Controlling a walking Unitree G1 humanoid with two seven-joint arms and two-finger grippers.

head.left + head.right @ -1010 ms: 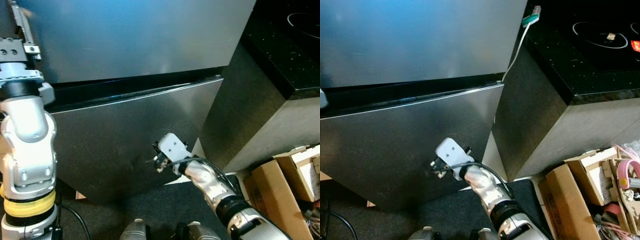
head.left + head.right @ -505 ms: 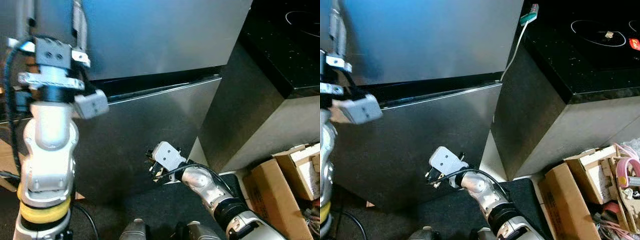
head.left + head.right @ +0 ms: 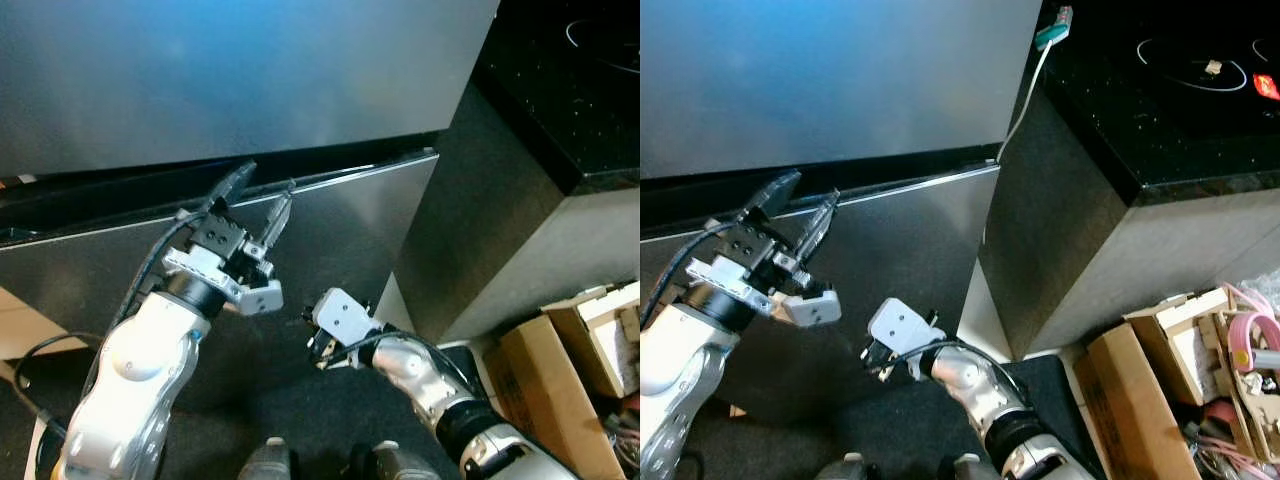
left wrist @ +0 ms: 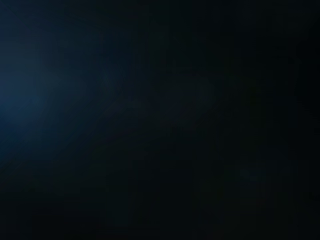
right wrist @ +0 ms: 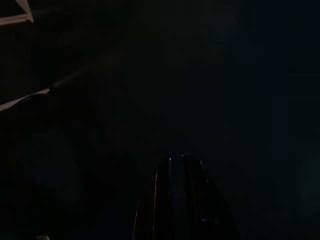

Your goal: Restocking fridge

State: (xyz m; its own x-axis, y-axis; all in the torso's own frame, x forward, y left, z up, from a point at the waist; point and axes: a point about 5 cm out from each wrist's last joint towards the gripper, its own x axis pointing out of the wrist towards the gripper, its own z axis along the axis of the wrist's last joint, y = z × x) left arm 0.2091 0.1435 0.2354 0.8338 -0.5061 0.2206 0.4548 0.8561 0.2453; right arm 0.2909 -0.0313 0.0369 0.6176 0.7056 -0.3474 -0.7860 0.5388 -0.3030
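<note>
A stainless steel fridge stands before me, its upper door (image 3: 250,80) closed and lower door (image 3: 340,240) ajar, with a dark gap (image 3: 110,195) between them. My left gripper (image 3: 267,182) is open, its two black fingertips right at that gap, at the top edge of the lower door. My right gripper (image 3: 318,345) hangs low in front of the lower door, pointing at it. In the right wrist view its fingers (image 5: 182,200) lie together with nothing between them. The left wrist view is dark.
A black counter with an induction hob (image 3: 1180,90) stands to the right of the fridge. A white cable with a green plug (image 3: 1053,30) hangs at its corner. Cardboard boxes (image 3: 1170,370) with clutter sit on the floor at the right.
My left arm has come down from upright and reached forward, bringing its open gripper to the gap between the doors. The right arm has barely moved.
</note>
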